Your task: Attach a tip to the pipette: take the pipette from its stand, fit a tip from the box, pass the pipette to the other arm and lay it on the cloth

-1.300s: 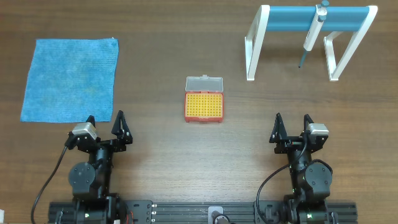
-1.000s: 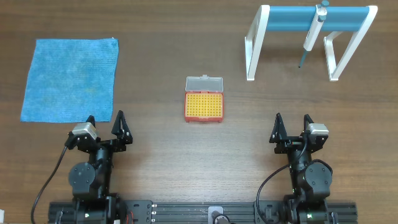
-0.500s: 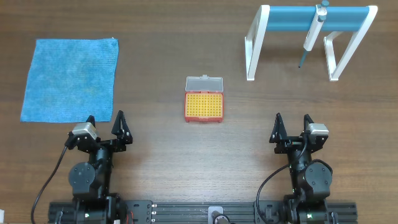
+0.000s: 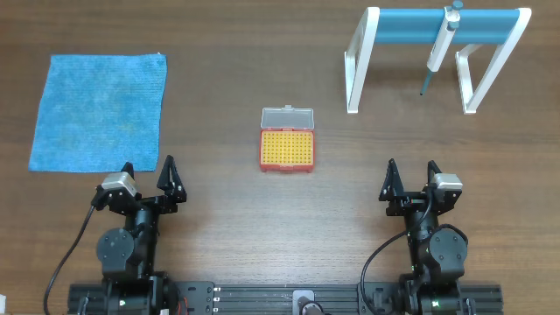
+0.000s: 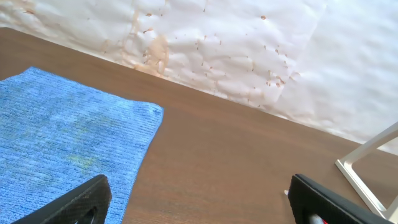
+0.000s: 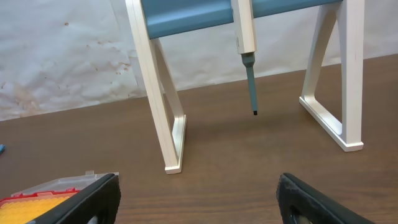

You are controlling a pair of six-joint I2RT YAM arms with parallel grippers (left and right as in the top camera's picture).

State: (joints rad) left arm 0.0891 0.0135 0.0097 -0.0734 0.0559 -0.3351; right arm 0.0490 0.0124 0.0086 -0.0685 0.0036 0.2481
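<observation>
White pipette (image 4: 437, 51) hangs on the stand (image 4: 359, 66) — left gripper (image 4: 148, 166) and right gripper (image 4: 411, 166) spread wide.

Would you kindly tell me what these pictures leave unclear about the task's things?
Pipette: handle cut off by the right wrist view's top edge.
Tip box: mostly cut off by that view's bottom edge.
Tips: too small to count in the top view.
Cloth: cut off in the left wrist view.

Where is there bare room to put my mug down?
Bare wood lies between the blue cloth and the tip box, between the tip box and the white stand, and between the left arm's fingers and the right arm's fingers. Under the stand it is crowded: the pipette hangs there.
</observation>
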